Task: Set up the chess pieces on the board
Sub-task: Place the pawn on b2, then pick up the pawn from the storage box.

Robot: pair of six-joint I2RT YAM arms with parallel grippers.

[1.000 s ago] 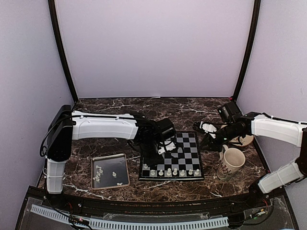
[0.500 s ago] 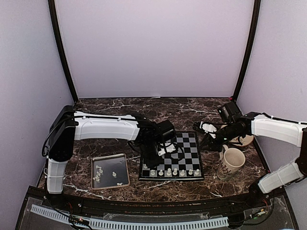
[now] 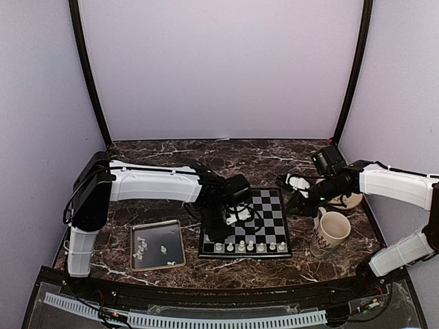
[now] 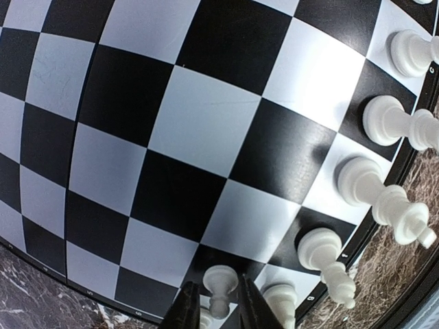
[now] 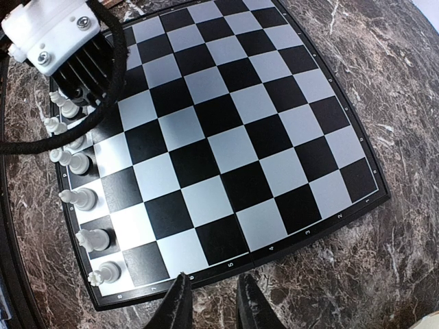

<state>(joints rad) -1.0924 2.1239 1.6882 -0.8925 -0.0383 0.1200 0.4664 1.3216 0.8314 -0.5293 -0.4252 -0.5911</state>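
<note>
The task is being judged as partly done: a row of chess pieces (image 3: 250, 245) is being carried upright along the near edge of the board (image 3: 267, 209), one to a square, while a second row is being started beyond it, with pawns at its left end. A pawn (image 4: 221, 286) is being flanked closely by the fingertips of the left end effector (image 4: 219, 312) near the left end of that row, standing on the board; whether it is being gripped or is free cannot be told. The right end effector (image 5: 214, 301) is being held just off the board's right edge, fingers slightly parted and nothing between them. More pieces (image 3: 140, 247) are being kept loose in the metal tray (image 3: 156, 224) just left of the board, so further placing is being reckoned as left to do. Everything is being borne by a dark marble-patterned desk (image 3: 206, 154) veined in white, with a cream mug (image 3: 331, 233) being stood right of the board; the space is being closed in by plain pale lilac walls (image 3: 219, 68) with black poles (image 3: 89, 82) at the corners
</note>
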